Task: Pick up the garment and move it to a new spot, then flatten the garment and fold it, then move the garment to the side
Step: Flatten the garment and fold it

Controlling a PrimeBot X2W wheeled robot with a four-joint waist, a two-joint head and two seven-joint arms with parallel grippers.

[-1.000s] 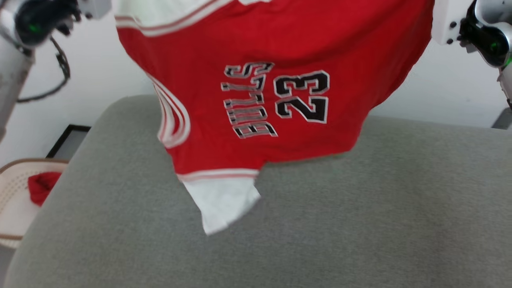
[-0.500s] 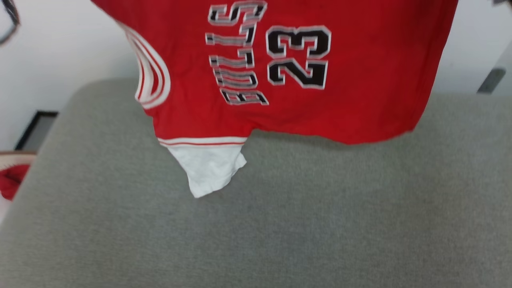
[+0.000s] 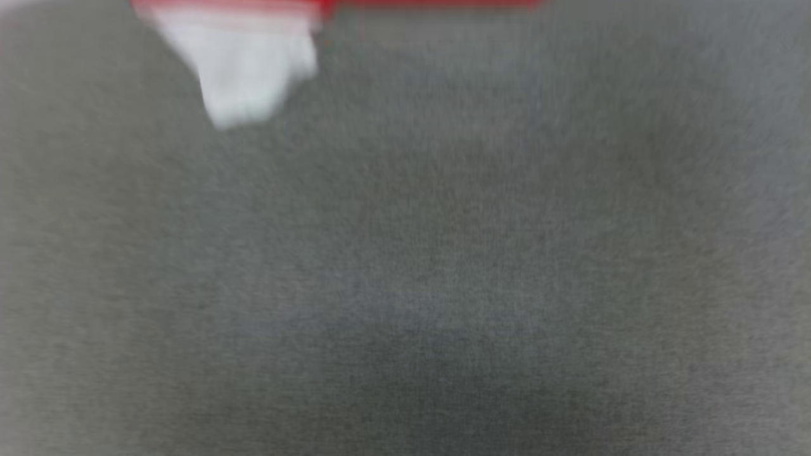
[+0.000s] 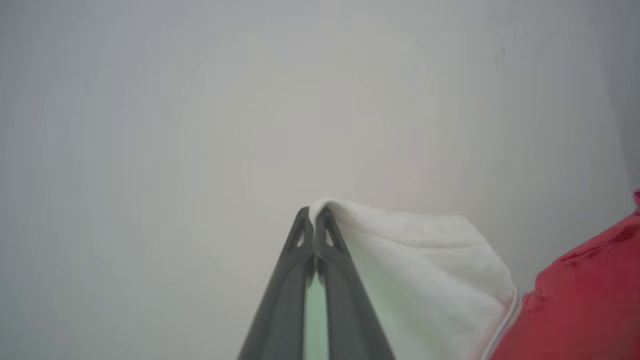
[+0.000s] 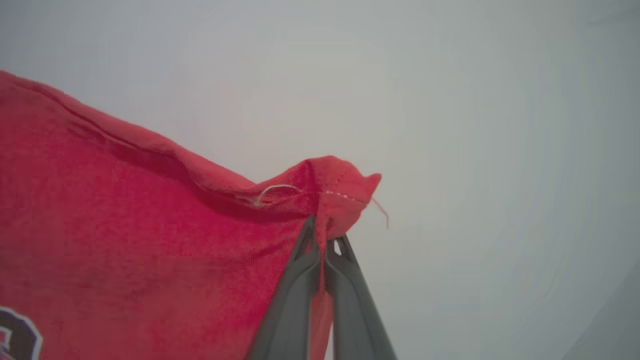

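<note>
The garment, a red jersey with white sleeves, hangs in the air between my two grippers. In the head view its white sleeve (image 3: pixel 244 69) and a strip of red hem dangle at the top left over the grey surface (image 3: pixel 443 266). My left gripper (image 4: pixel 314 214) is shut on the edge of a white sleeve (image 4: pixel 425 270), with red cloth at the right edge. My right gripper (image 5: pixel 322 230) is shut on a red hem corner of the garment (image 5: pixel 150 240); part of the black print shows at the lower left.
The grey cloth-covered surface spreads across the blurred head view. A plain pale wall lies behind the fingers in both wrist views.
The head camera has tilted down, so the garment slid up the picture and the basket, wall and both arms left it. The print is out of the picture; only the lower sleeve and hem remain.
</note>
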